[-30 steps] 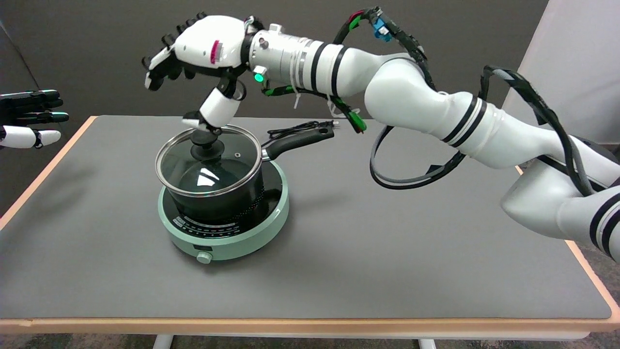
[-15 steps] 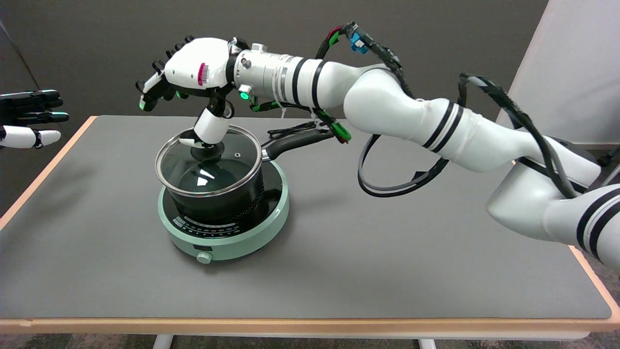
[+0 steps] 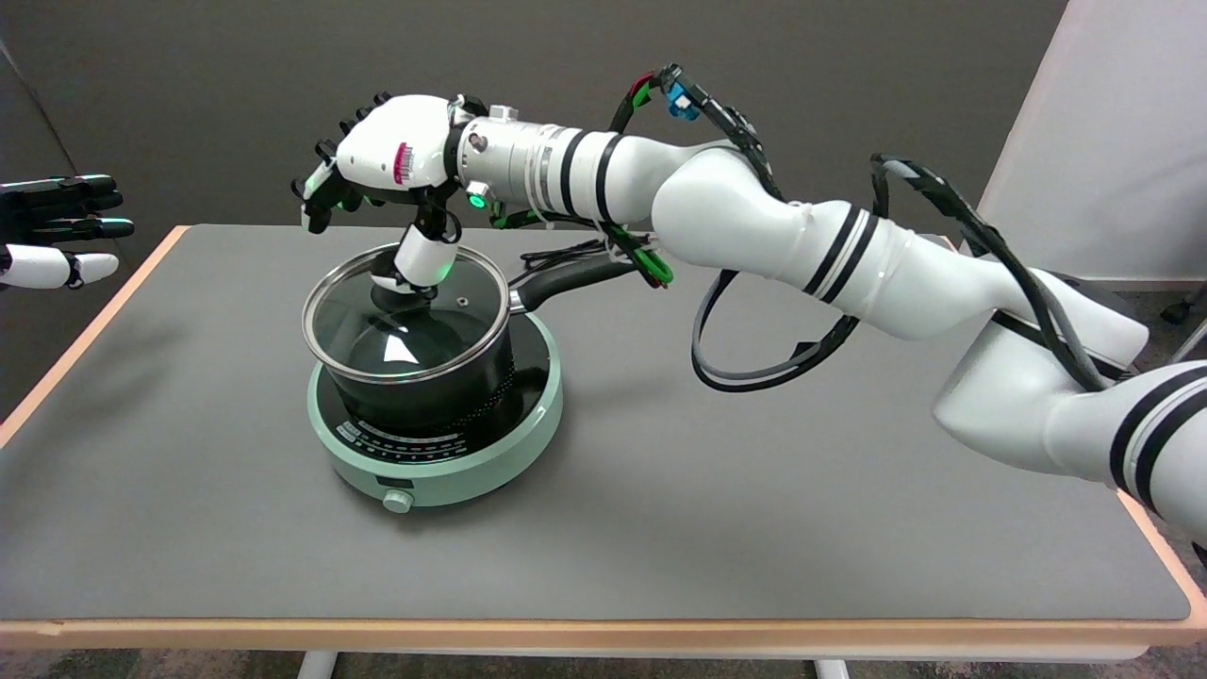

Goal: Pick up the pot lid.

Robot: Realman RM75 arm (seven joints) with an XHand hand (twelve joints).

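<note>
Lid (image 3: 407, 318) seated on pot (image 3: 429, 387), left of frame centre. Right hand (image 3: 388, 170) above it, holds nothing; thumb at knob (image 3: 401, 295), other fingers spread clear. Risk: one-sided contact, knob slips, lid tilts.

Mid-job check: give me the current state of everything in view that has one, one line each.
pot lid: closed on the pot, not lifted.
lid knob: thumb at it, no grasp visible.
right hand: above the lid, fingers apart, holding nothing.
pot: upright on the cooker, handle pointing toward the far right.
cooker: flat on the table, no lit display visible.
power cord: loose on the table behind the pot.
</note>
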